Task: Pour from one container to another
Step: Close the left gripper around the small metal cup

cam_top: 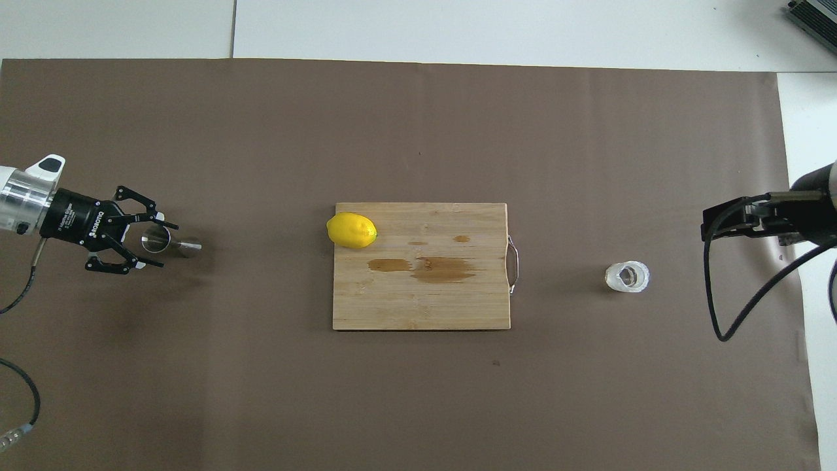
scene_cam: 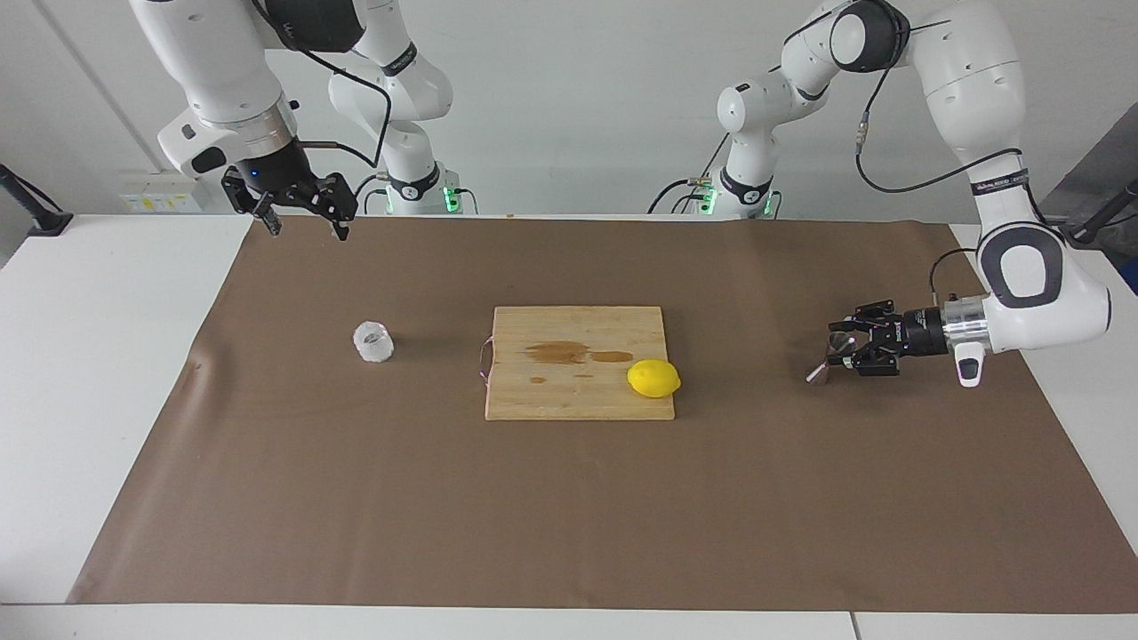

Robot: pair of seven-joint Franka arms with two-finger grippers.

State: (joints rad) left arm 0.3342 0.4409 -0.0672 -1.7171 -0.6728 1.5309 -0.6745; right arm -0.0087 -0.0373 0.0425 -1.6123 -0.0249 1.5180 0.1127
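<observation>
The small steel jigger (scene_cam: 821, 366) (cam_top: 176, 244) stands on the brown mat toward the left arm's end of the table. My left gripper (scene_cam: 841, 350) (cam_top: 159, 245) slants downward at the jigger's upper cone, one finger on each side of it, with a small gap showing on one side. The squat clear glass cup (scene_cam: 373, 341) (cam_top: 627, 277) stands alone on the mat toward the right arm's end. My right gripper (scene_cam: 307, 229) hangs open and empty, high over the mat near its right edge, well away from the cup.
A wooden cutting board (scene_cam: 569, 391) (cam_top: 418, 301) with brown wet stains lies mid-table. A yellow lemon (scene_cam: 653, 378) (cam_top: 352, 230) rests on the board's corner nearest the jigger. A black cable (cam_top: 719, 314) loops down from the right arm.
</observation>
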